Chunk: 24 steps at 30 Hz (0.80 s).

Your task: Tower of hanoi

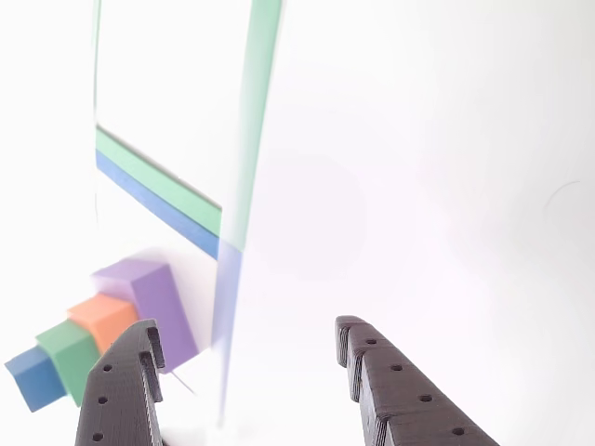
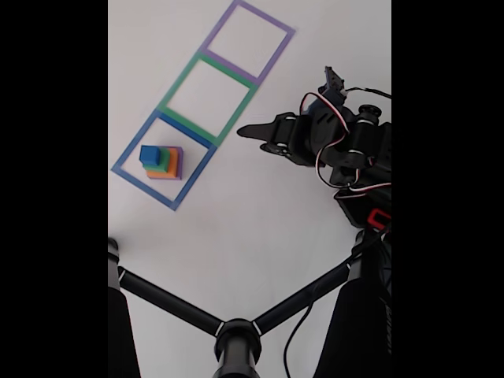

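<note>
The tower of hanoi (image 2: 162, 161) stands stacked inside the blue square outline (image 2: 126, 173) on the white bench (image 2: 260, 213) in the fixed view. The other view shows the tool (image 1: 249, 348) released, jaws spread, the stack (image 1: 107, 334) at its left.

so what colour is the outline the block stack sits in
Blue. The stack sits inside the blue square outline, clearest in the fixed view.
</note>
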{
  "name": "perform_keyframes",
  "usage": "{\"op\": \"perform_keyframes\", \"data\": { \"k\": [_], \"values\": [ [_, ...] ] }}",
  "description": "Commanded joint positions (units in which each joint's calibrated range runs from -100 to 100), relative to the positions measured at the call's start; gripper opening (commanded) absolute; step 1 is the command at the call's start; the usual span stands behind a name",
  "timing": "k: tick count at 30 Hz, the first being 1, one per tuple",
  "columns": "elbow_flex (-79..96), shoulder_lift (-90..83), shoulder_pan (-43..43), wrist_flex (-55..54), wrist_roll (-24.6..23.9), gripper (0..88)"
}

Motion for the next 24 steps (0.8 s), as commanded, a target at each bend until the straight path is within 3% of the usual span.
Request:
{"op": "perform_keyframes", "data": {
  "k": [1, 2, 10, 11, 13, 14, 24],
  "values": [
    [0.24, -0.43, -0.19, -1.76, 0.00, 5.5],
    [0.24, -0.43, 0.67, -1.68, 0.00, 0.2],
    [0.33, -0.43, -1.44, -2.17, 0.00, 1.9],
    [0.33, -0.43, -1.82, -2.49, 3.72, 2.4],
    [0.42, -0.43, -1.82, -3.22, 20.96, 1.0],
    [0.42, -0.43, -1.44, -3.22, 25.70, 0.4],
    [0.42, -0.43, -1.92, -3.14, 26.04, 0.0]
  ]
}}
